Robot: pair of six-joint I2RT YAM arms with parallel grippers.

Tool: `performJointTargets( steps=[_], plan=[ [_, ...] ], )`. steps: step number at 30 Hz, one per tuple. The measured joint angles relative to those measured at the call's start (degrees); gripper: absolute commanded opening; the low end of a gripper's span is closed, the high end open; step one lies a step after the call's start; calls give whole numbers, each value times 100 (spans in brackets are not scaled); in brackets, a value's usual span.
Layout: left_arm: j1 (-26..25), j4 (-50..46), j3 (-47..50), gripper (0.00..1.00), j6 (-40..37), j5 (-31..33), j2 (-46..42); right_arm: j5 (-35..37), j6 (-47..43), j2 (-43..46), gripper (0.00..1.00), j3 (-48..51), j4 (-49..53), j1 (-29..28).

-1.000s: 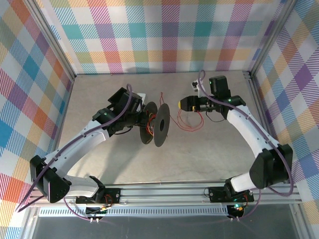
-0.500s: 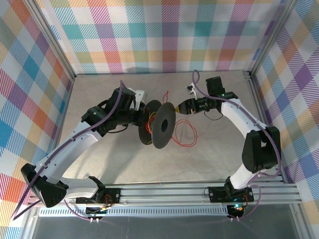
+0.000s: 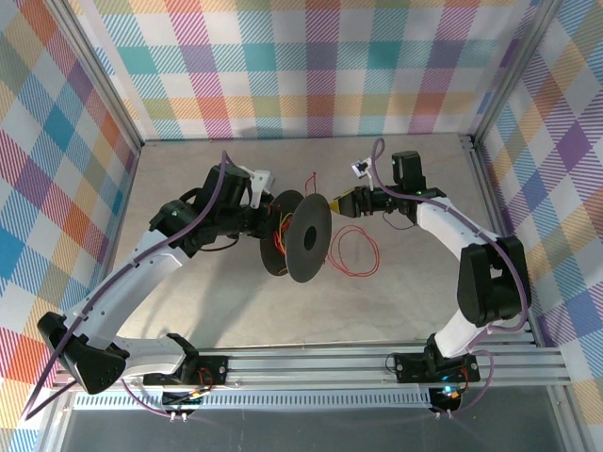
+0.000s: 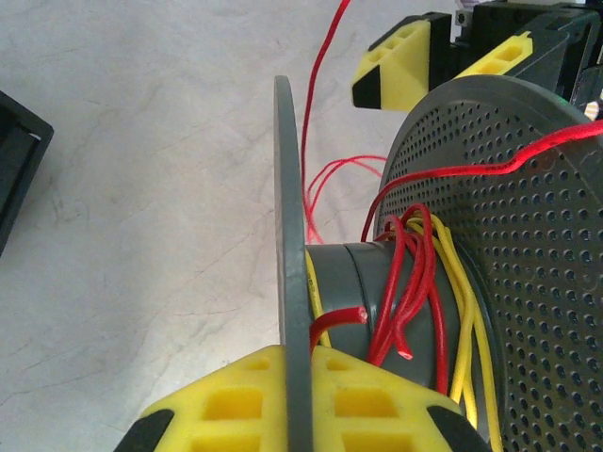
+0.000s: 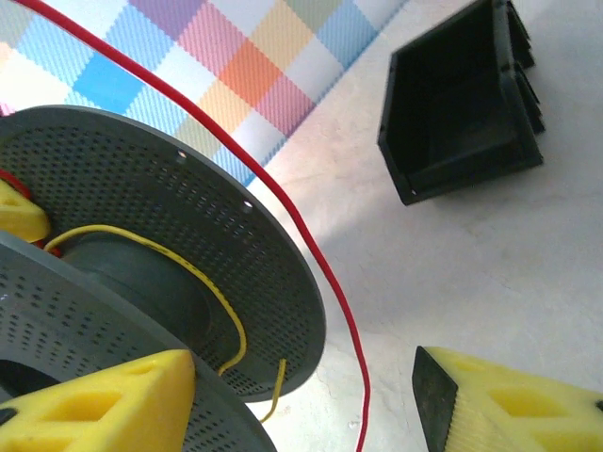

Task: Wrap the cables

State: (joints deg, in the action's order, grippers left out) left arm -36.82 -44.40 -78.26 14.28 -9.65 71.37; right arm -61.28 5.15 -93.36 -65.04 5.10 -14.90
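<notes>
A dark grey spool (image 3: 309, 240) with perforated flanges hangs above the table, and my left gripper (image 3: 273, 218) is shut on it. In the left wrist view both yellow fingers (image 4: 226, 400) pinch one thin flange (image 4: 290, 235), the left gripper (image 4: 300, 386) centred on it. The cables (image 4: 410, 273), red and yellow, lie in loose turns on the hub. More red cable (image 3: 358, 252) loops on the table to the right. My right gripper (image 3: 335, 202) is at the spool's far rim. It stands open (image 5: 301, 405), and a red strand (image 5: 325, 268) runs between its fingers untouched.
A black open-sided box (image 5: 462, 104) lies on the table beyond the spool. Plaid walls close in the back and sides. The aluminium rail (image 3: 311, 363) with both arm bases runs along the near edge.
My right gripper shifted slightly left beside the spool's rim and opened wider. My left arm shifted the spool slightly up and right. The red loop on the table shifted.
</notes>
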Motion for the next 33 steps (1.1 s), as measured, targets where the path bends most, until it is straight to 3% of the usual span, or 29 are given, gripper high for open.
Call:
performJointTargets(
  steps=[12, 22, 33],
  plan=[
    [17, 24, -2, 0, 22, -435, -107, -452, -179, -28, 60, -608, 195, 238],
    [70, 107, -48, 0, 70, -590, -105, 28, -214, 306, 50, 15, 1108, 588],
    [481, 382, -122, 0, 332, -1294, -105, -544, -101, 197, 44, 299, 1423, 535]
  ],
)
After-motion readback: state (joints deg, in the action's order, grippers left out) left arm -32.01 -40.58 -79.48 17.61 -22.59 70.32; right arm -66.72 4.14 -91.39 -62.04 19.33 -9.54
